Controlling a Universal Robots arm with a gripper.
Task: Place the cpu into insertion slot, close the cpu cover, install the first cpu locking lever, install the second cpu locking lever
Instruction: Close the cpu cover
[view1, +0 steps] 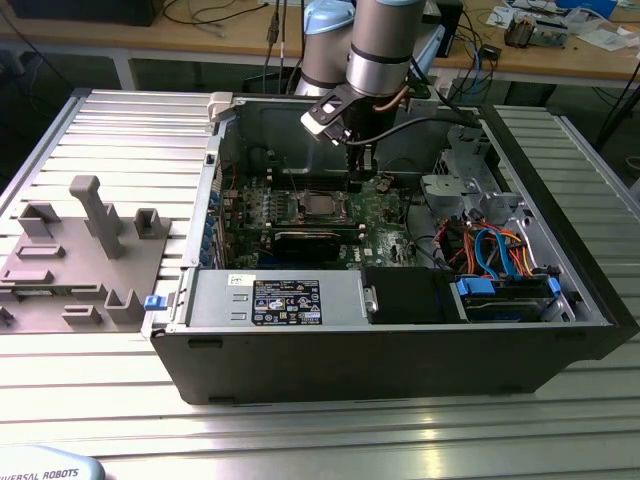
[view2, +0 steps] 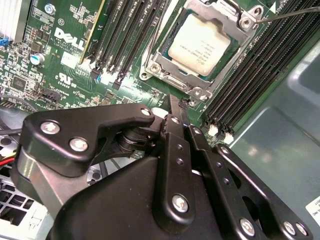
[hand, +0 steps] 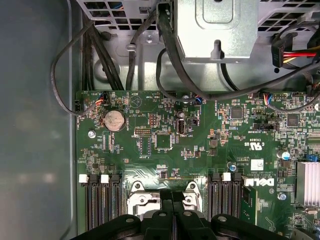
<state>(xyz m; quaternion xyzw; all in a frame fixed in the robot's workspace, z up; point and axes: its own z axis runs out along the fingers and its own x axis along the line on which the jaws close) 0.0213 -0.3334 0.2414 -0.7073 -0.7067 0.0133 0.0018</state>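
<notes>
The cpu (view2: 200, 44) lies flat in the insertion slot (view2: 150, 67) on the green motherboard (view1: 385, 205); in the exterior view the cpu (view1: 318, 207) sits mid-board. The silvery cpu cover (view2: 226, 72) lies down around the chip, whose top shows through the window. A thin wire locking lever (view2: 287, 14) sticks out from one corner of the frame. My gripper (view2: 176, 100) hovers just beside the socket, fingers pressed together with nothing between them. In the first wrist view the gripper (hand: 173, 197) hangs over the socket frame (hand: 142, 201). In the exterior view the gripper (view1: 357, 178) reaches down into the open case.
Long black memory slots (view2: 255, 65) flank the socket on both sides. Black cables (hand: 100, 55) and a metal bracket (hand: 217, 30) line the case wall. Drive bay cables (view1: 490, 250) fill the exterior view's right. A grey fixture (view1: 75, 250) stands outside the case.
</notes>
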